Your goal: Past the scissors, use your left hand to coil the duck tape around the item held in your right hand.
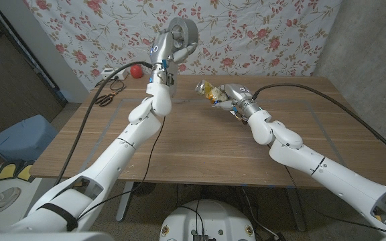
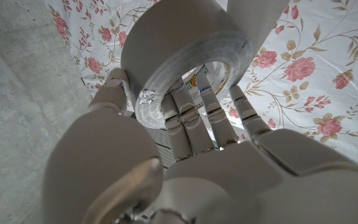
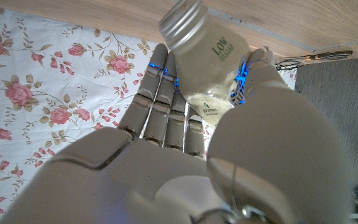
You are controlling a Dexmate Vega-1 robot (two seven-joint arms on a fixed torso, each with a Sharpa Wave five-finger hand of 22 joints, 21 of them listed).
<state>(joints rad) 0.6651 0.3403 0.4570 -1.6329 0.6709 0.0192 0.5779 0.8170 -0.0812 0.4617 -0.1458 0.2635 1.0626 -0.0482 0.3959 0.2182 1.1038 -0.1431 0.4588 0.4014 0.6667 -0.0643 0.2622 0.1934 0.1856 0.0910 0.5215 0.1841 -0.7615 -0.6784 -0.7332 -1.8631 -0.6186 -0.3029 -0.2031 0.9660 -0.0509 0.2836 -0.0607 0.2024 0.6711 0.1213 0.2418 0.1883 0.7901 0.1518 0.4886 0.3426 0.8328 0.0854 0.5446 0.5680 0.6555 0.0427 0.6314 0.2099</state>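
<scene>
Here, scissors [image 1: 106,99] lie at the wooden table's [image 1: 200,144] far left corner, a red ball [image 1: 135,71] behind them. The left hand [image 1: 163,52] is raised high over the table, fingers [image 2: 191,118] gripping a grey duct tape roll [image 1: 182,32]. Further right, the right hand [image 1: 230,97] clasps a clear jar [image 1: 208,89] with a threaded neck, tilted low over the table; its contents look yellowish.

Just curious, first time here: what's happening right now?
Left hand holds tape roll raised. Right hand grips bottle. Roll and bottle apart; nothing between.
</scene>
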